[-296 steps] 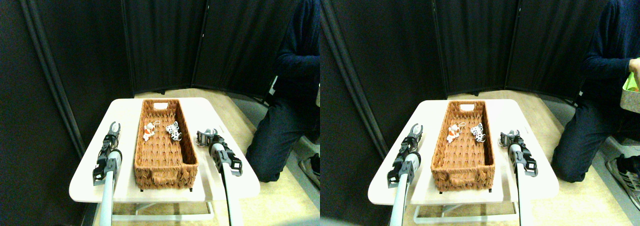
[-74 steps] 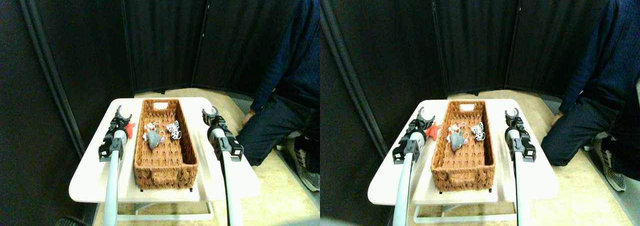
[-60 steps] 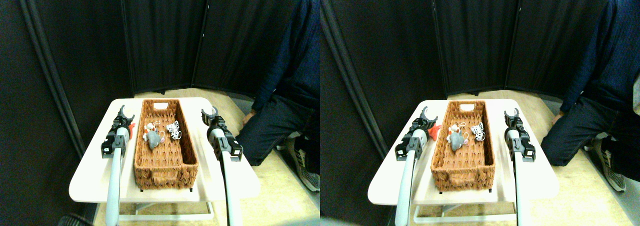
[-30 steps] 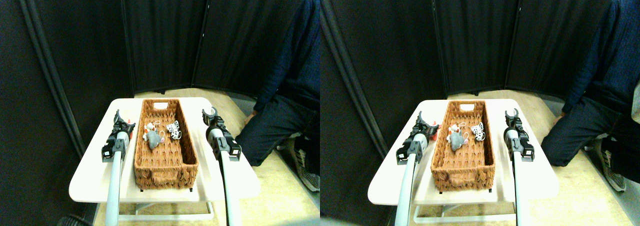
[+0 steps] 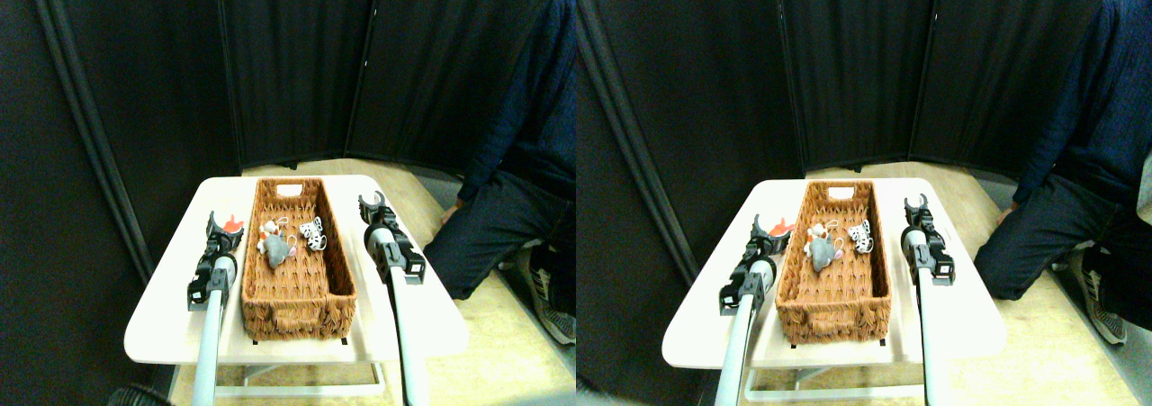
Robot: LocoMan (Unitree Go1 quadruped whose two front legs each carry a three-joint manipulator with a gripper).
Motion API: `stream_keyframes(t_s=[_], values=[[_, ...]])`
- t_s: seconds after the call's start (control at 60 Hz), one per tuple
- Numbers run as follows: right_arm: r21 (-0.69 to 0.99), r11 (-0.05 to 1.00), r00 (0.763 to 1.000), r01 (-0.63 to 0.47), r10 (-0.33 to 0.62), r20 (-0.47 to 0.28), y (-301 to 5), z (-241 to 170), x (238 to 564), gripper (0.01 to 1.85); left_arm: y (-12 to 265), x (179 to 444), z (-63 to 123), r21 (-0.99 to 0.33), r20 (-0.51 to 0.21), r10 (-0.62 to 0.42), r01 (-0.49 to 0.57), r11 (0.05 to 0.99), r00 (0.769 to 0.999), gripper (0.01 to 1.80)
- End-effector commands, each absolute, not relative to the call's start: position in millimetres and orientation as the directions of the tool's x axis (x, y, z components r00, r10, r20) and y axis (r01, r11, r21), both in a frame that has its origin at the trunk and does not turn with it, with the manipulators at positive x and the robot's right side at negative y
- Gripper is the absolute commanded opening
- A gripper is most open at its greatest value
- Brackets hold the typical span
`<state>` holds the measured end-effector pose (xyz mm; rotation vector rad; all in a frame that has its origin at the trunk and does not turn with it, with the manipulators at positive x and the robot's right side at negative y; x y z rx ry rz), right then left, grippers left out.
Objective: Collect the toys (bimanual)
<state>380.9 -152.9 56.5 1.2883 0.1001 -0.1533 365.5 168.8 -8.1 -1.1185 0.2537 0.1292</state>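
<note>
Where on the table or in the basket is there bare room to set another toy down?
Bare: the near half of the basket, below the grey toy, and the table corner near the left manipulator. Crowded: mid-basket around the grey toy, spotted toy and orange-and-white toy, and the strip where the left gripper meets the red toy.

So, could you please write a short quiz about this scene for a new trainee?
1. True or false: the red toy lies inside the basket.
2. Which toy in the basket is nearest the left pincer? A. grey toy B. spotted toy
3. Fill in: the right pincer is over the ___, beside the basket.

Key: 1 false; 2 A; 3 table.
</note>
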Motion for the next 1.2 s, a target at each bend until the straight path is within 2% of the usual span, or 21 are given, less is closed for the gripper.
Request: stream_keyframes(t_s=[0.017,0.35,0.617,0.7,0.95,1.033,1.083,1.1,1.133,1.2], values=[[0.954,0.26,0.989,0.149,-0.055,-0.139,-150.3,59.0,384.2,0.19,166.0,373.0,-9.0,-0.881,-0.225,-0.016,-0.196,0.431,0.974,0.71],[0.949,0.276,0.988,0.154,-0.067,-0.141,-142.2,59.5,381.6,0.14,160.8,380.0,-14.2,-0.879,-0.237,0.015,-0.221,0.421,0.971,0.77],[0.948,0.287,0.991,0.135,-0.045,-0.127,-142.7,61.9,378.6,0.2,161.9,382.8,-22.7,-0.885,-0.239,0.017,-0.225,0.407,0.971,0.7],[0.953,0.269,0.99,0.142,-0.046,-0.134,-143.8,63.0,377.3,0.22,163.3,382.2,-25.3,-0.885,-0.23,0.045,-0.228,0.405,0.972,0.57],[0.946,0.291,0.99,0.139,-0.057,-0.128,-144.0,64.7,374.8,0.3,170.7,383.8,-38.9,-0.882,-0.243,0.076,-0.253,0.399,0.967,0.6],[0.947,0.287,0.989,0.144,-0.063,-0.131,-143.2,65.3,373.7,0.31,172.7,383.9,-42.0,-0.873,-0.22,0.112,-0.247,0.421,0.969,0.47],[0.947,0.288,0.99,0.141,-0.063,-0.128,-143.1,65.5,373.6,0.3,173.6,383.7,-41.8,-0.855,-0.186,0.133,-0.227,0.466,0.974,0.22],[0.948,0.287,0.99,0.14,-0.061,-0.128,-143.3,65.5,373.6,0.31,173.8,383.9,-41.3,-0.853,-0.173,0.141,-0.22,0.473,0.975,0.07],[0.948,0.287,0.99,0.141,-0.06,-0.129,-143.6,65.5,373.6,0.31,173.9,384.1,-41.0,-0.854,-0.168,0.145,-0.217,0.472,0.975,0.01],[0.946,0.295,0.99,0.135,-0.065,-0.122,-144.1,65.4,373.7,0.31,175.8,384.6,-39.9,-0.84,-0.12,0.158,-0.186,0.51,0.98,0.01]])
